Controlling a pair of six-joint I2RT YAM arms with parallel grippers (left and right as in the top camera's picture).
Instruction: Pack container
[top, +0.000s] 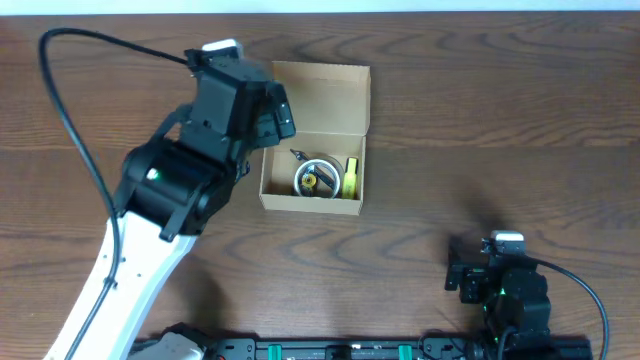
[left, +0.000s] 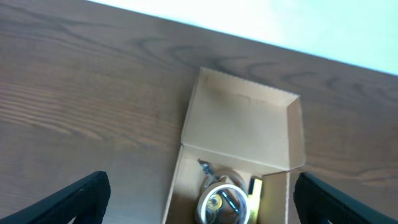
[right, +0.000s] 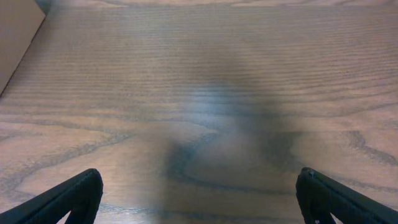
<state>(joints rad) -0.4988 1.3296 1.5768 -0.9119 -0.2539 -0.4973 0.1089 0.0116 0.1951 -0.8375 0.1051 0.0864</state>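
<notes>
Closing the lid seems next, so the left gripper, spread wide and empty beside the container at mid-table, should hook behind that open lid and swing it evenly forward over the tape roll inside.

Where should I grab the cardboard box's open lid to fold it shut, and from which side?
Take the lid by its free far edge, coming down from above on the side away from the robot. It stands open, hinged along the container's rear wall, so that edge is bare and gives the most leverage.
</notes>
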